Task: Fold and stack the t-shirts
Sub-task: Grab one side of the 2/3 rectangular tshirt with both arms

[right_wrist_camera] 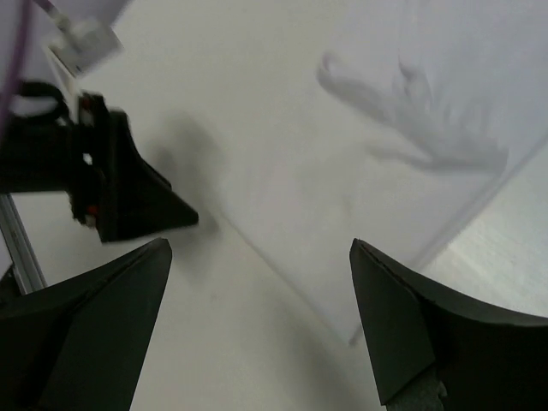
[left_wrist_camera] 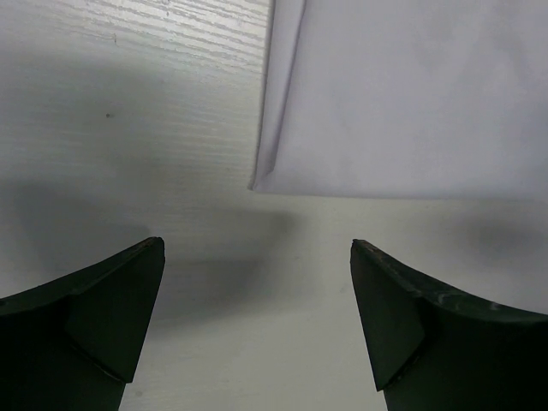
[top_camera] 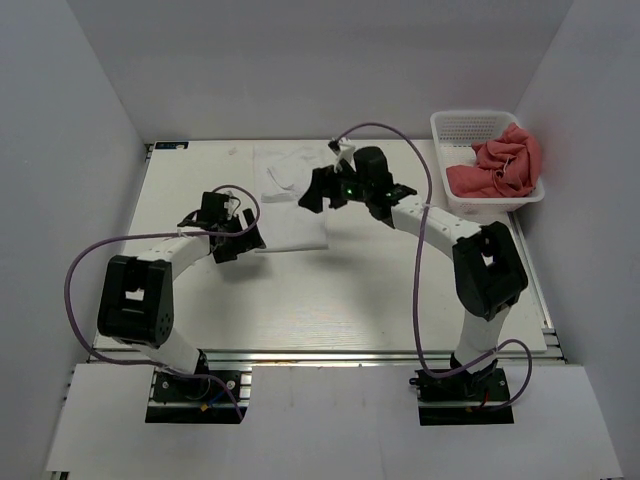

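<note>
Landmark: white t-shirt, lying on the table.

Left end effector: just off the shirt's near-left corner, low over the table. In the left wrist view the end effector has its fingers spread apart with only bare table between them. The shirt's corner lies just beyond the tips, a folded edge running along its left side.

White t-shirt: near part flat and smooth, far part rumpled into loose folds.

Right end effector: over the shirt's right edge, farther back than the left one. In the right wrist view the end effector is also parted and gripping nothing. The shirt lies below it with a few creases, and the left end effector is in frame beyond the shirt's edge.

White basket: well to the right of the shirt, at the table's far right corner. It holds a bunched pink t-shirt.
</note>
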Robot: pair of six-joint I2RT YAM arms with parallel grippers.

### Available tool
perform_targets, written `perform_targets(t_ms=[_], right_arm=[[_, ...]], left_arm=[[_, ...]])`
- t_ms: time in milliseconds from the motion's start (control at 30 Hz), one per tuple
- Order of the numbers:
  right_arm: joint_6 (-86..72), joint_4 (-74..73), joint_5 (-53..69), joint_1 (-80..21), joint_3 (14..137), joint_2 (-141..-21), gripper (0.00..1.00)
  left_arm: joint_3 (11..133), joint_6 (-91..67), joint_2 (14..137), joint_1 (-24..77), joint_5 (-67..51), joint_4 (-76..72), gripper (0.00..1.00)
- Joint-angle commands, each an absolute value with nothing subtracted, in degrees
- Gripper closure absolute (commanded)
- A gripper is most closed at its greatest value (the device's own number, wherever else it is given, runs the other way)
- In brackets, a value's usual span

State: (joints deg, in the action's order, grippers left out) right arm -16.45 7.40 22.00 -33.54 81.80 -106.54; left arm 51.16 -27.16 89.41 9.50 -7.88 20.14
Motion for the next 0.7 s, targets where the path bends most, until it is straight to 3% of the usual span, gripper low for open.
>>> perform_targets(t_ms=[0, 167, 300, 433, 600, 667], right_arm=[[-19.60, 2.03, 18.98, -32.52, 72.88, -106.27, 0.10], [-19.77, 0.35, 19.78, -32.61, 67.68, -106.43, 0.10], [-20.13, 0.09, 21.09, -32.70, 68.03, -109.94, 0.10], [-21.53, 0.88, 21.97, -32.78, 68.55, -112.41, 0.10], [-22.76, 2.81, 21.27, -32.78, 70.04, -116.27, 0.18], [-23.46, 2.38, 21.70, -32.87, 70.75, -116.89, 0.30]], left_arm=[[53.26, -25.84, 91.31, 9.58, -8.96, 17.32, 0.02], [53.79, -25.84, 95.27, 10.10, -10.20, 15.39, 0.15], [53.79, -25.84, 97.38, 10.11, -10.99, 14.07, 0.43], [53.79, -25.31, 99.14, 10.11, -10.99, 13.54, 0.58], [53.79, -25.31, 100.98, 10.11, -10.99, 12.39, 0.72], [53.79, -25.31, 101.60, 10.11, -10.99, 12.39, 0.86]])
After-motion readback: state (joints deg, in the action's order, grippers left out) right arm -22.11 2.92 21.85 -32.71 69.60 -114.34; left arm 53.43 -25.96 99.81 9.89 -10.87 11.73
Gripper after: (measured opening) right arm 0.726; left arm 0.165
